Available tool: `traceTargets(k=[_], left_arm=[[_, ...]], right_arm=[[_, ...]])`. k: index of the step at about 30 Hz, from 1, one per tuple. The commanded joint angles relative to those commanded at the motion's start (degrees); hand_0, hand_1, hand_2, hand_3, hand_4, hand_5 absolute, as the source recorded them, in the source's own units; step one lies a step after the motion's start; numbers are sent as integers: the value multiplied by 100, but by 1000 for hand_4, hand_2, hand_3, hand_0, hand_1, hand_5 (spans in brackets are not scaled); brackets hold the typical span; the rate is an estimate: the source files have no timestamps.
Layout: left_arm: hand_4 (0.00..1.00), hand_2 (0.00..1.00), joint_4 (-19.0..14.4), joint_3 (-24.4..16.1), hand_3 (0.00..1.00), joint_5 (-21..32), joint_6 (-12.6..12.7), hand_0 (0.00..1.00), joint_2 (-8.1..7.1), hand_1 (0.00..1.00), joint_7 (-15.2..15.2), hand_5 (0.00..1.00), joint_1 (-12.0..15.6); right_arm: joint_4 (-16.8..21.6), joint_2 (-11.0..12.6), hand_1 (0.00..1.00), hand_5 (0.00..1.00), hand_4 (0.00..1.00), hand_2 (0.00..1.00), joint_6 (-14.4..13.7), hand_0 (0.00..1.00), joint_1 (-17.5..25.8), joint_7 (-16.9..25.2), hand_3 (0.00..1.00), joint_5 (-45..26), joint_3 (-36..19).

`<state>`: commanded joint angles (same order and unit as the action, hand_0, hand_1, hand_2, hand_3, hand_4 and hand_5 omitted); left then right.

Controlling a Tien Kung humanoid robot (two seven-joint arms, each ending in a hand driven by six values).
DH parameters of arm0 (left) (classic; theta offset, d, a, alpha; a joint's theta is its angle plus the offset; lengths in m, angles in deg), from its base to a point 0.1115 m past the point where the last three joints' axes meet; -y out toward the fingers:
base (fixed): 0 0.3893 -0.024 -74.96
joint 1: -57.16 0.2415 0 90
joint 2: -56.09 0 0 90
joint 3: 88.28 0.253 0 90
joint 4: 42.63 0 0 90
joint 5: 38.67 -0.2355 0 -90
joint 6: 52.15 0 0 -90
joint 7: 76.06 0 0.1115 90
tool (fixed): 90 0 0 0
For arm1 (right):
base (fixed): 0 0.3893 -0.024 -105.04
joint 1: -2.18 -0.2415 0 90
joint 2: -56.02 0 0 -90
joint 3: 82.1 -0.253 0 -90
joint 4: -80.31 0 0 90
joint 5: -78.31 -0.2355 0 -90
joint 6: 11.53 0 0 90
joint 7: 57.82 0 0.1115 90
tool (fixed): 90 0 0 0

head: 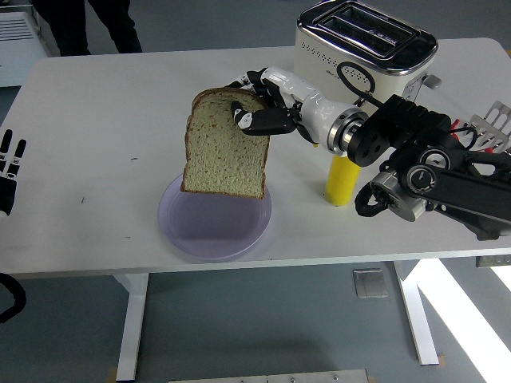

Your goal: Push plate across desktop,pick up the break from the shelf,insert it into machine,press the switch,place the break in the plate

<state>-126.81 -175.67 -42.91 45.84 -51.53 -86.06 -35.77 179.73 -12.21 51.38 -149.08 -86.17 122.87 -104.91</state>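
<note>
A: Head view. What about the right hand?
B: Reaching in from the right, out over the middle of the white table. Clamped on the top of the bread slice, fingers pinching the crust.

A: And the bread?
B: Up in the air, hanging down from that hand. Nearly upright, brown crust around, pale middle. Bottom edge over the far part of the purple plate. Not touching the plate, but clearly above it.

A: Where is the plate?
B: Flat on the table, near the front edge, a bit left of the middle. Nothing lying in it.

A: And the toaster?
B: At the far right of the table, cream sides, shiny top, two dark slots. No bread seen in the slots. Well apart from the plate.

A: Anything else close by?
B: Yellow bottle standing just right of the plate, top hidden behind the black arm. Only a bit of red showing past the arm on the right, too hidden to say more. Grey metal rack at the right edge.

A: And the left hand?
B: At the left edge of the picture, by the table's side. Fingers straight and apart, holding nothing.

A: Anybody there?
B: Dark legs of a person at the far side, top left. No hands seen.
</note>
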Motion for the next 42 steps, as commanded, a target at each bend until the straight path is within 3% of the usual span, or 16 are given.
traceTargets(k=[11,21,42], left_arm=[[755,705,108,54,751,-30,-5,817,-34,757,12,983,-204],[755,705,123,78,751,-21,-4,818,-36,758,7,985,-221],[756,706,140,81,753,-9,4,819,-35,757,-5,990,-238]], right_arm=[[-572,-516,459,2,176,481,-84,452,173,58,424,192,564],[-1225,-761,461,2,178,482,-241,452,193,142,425,141,784],[-1318,-974,470,2,157,547,-318,444,98,115,490,38,721]])
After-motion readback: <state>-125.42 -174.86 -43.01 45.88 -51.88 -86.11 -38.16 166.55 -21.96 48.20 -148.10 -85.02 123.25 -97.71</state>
